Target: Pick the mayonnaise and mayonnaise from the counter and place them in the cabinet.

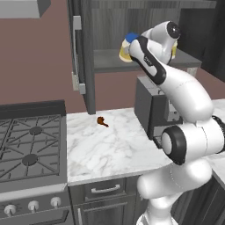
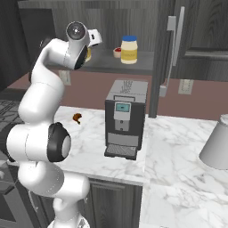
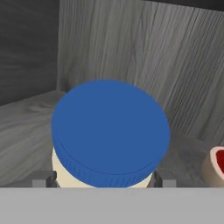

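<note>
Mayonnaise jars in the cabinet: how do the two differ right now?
The left jar sits between the fingers; the right jar stands free. In the right base view the arm hides most of the left jar, while the right jar shows fully, beside the red-filled bowl. Both have blue lids.

In the hand view, the jar (image 3: 110,131) is cut off below its lid at the bottom of the frame, and the fingertips (image 3: 43,180) are barely seen. The bowl (image 3: 215,166) is cropped by the right edge. In the left base view, a second jar (image 1: 126,47) at upper centre is largely hidden behind the arm.
</note>
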Tool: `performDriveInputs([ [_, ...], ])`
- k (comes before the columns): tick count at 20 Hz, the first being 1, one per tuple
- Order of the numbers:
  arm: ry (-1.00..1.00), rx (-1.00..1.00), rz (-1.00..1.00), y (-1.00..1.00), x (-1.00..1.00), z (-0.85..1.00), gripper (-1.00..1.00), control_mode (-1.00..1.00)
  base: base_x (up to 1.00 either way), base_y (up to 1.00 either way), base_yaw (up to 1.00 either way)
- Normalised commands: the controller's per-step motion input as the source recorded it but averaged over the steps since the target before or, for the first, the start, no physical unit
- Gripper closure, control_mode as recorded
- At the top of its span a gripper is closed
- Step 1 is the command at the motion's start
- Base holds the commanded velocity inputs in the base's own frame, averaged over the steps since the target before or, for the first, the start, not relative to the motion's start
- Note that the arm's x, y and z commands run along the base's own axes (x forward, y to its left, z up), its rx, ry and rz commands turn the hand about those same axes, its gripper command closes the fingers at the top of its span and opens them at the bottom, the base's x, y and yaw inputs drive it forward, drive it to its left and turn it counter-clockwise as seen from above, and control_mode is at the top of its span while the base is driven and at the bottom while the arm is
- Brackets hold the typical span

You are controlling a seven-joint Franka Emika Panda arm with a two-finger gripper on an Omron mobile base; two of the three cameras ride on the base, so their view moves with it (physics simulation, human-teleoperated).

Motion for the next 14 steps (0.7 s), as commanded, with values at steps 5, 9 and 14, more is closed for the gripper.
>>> performDriveInputs([
  [5, 0.00, -0.01, 0.00, 0.01, 0.30, -0.28, 1.00, -1.00, 0.00, 0.00, 0.00],
  [9, 0.00, 0.00, 0.00, 0.01, 0.37, -0.39, -1.00, -1.00, 0.00, 0.00, 0.00],
  [14, 0.00, 0.00, 0.00, 0.00, 0.20, -0.37, -1.00, -1.00, 0.00, 0.00, 0.00],
])
